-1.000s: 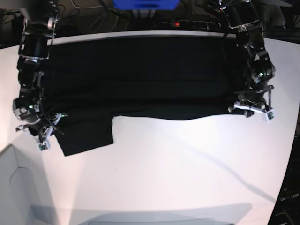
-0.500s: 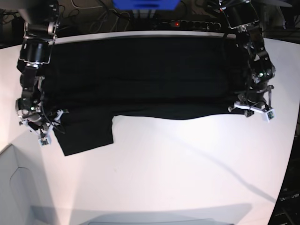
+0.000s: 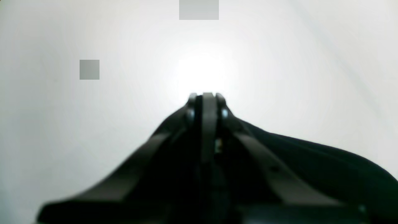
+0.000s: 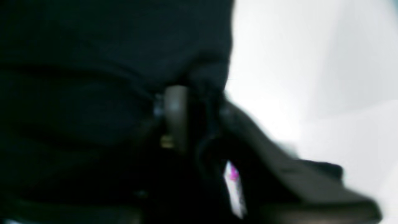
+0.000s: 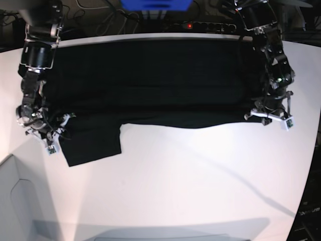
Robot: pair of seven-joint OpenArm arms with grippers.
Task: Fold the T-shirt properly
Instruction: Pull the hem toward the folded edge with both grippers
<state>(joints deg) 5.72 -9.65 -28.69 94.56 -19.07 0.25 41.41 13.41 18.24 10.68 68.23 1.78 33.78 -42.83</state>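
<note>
Left gripper point(image 3: 207, 99) clamped on the T-shirt point(image 5: 165, 75), at its near edge. Right gripper point(image 4: 196, 99) closing on a fold of the T-shirt — near its opposite side. Spread dark and wide between both arms, on the white table point(image 5: 185, 186) — one flap lying beside the right gripper.

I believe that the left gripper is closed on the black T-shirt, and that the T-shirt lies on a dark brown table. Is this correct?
Not entirely: the table is white, not dark brown, as the base view shows. The rest stands: the left gripper is closed on the black T-shirt.
</note>
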